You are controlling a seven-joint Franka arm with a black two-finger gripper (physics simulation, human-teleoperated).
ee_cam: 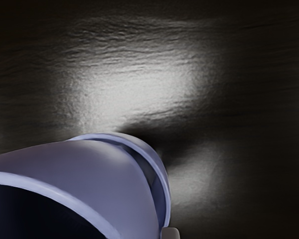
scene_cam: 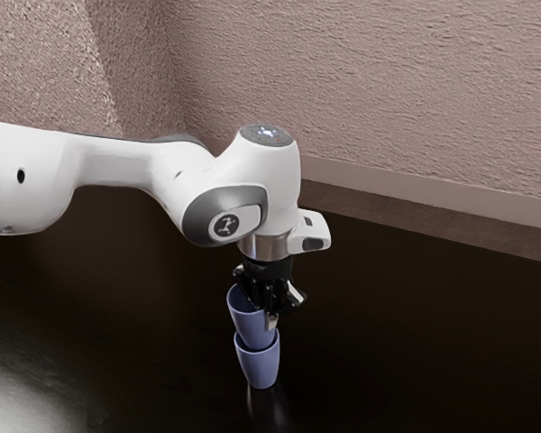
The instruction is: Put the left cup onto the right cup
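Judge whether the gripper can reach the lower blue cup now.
Probably not from above: the upper blue cup sits nested in the lower blue cup, and the gripper is at the upper one. The lower cup's outer wall is bare, so a side approach looks open.

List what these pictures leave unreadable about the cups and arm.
- Exterior view: the gripper covers part of the rim of the upper cup.
- Exterior view: the upper cup's base is hidden inside the lower cup; its depth is unclear.
- Wrist view: the picture's edge cuts off the upper cup, which covers most of the lower cup.
- Exterior view: the base of the arm is cut off at the left edge.
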